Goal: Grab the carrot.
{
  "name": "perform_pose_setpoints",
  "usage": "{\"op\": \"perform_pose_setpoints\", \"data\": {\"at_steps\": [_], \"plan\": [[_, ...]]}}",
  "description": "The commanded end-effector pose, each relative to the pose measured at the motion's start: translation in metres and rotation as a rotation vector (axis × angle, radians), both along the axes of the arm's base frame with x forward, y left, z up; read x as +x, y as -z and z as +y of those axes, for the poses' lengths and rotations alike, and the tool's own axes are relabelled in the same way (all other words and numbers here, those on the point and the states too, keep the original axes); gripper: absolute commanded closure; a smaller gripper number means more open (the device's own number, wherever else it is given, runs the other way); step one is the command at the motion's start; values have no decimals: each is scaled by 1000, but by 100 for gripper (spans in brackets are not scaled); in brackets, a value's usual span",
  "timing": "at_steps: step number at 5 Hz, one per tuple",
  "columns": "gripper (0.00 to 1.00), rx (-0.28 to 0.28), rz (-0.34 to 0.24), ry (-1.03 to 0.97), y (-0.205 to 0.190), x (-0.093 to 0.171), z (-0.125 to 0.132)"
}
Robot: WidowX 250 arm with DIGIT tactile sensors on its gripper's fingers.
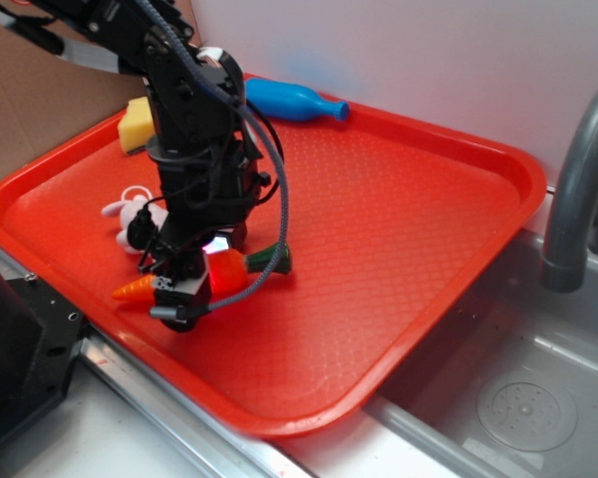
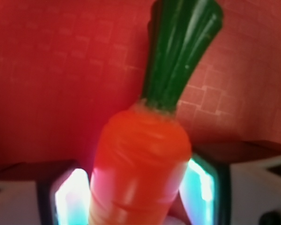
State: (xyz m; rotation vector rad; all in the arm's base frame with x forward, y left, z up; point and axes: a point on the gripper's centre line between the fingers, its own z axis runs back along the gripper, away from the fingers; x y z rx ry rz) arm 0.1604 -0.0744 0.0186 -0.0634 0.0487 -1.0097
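While the pincer (image 1: 184,289) straddles it: the carrot (image 1: 224,267) lies flat on the red tray (image 1: 399,199), pads close on either side, firm contact unclear.
Slip risk: glossy, tapered body could squirt out.
Neighbour: pink plush (image 1: 130,214) near.

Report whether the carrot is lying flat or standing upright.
Lying flat. The carrot rests lengthwise on the red tray, its orange tip toward the tray's near edge and green top pointing away, with the gripper straddling its body.
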Motion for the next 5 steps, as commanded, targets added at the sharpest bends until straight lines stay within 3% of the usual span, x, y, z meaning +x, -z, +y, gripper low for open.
{"op": "perform_pose_setpoints", "data": {"at_steps": [1, 2, 3, 4, 5], "plan": [[100, 79, 100, -225, -33, 9, 8], [100, 138, 33, -472, -84, 15, 21], [100, 125, -35, -716, -135, 12, 50], [100, 96, -79, -839, -184, 9, 73], [100, 197, -123, -933, -236, 6, 82]]}}
